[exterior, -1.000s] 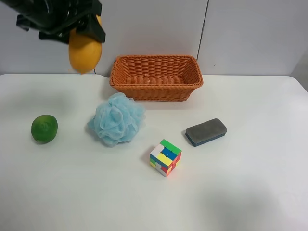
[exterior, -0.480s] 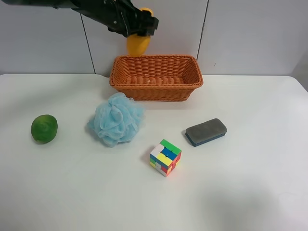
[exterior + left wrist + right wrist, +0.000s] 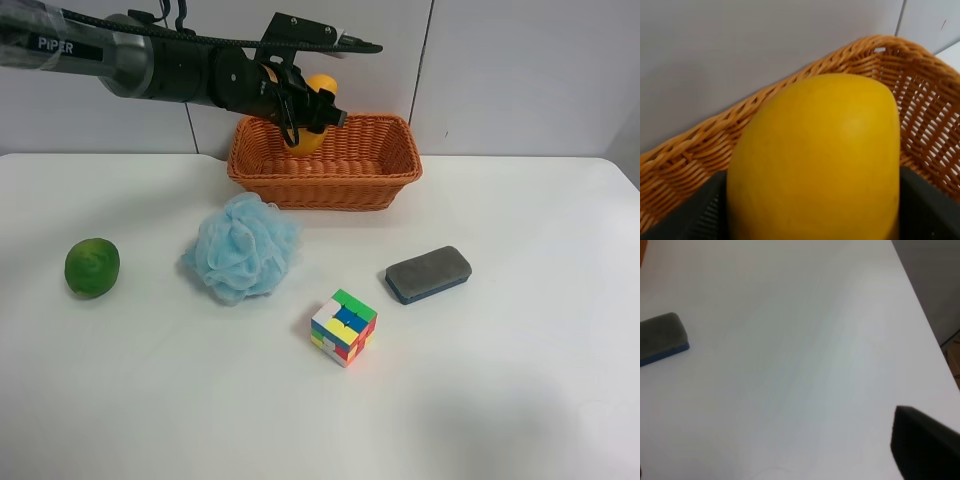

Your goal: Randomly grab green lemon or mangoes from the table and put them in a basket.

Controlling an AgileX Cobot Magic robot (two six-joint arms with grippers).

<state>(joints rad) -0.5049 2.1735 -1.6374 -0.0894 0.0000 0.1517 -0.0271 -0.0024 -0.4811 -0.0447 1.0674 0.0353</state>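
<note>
Left gripper (image 3: 303, 104) pinches the mango (image 3: 312, 136) near upright, lower end pointing into the basket (image 3: 330, 190). Green lemon (image 3: 92, 267) lies on the table (image 3: 500, 380), well apart. How the right gripper (image 3: 922, 442) holds its jaws cannot be told.

black arm (image 3: 170, 68), white piper lettering (image 3: 57, 44)

blue mesh puff (image 3: 242, 247) just before basket (image 3: 330, 190), bare table (image 3: 520, 390) around green lemon (image 3: 92, 267)
</note>
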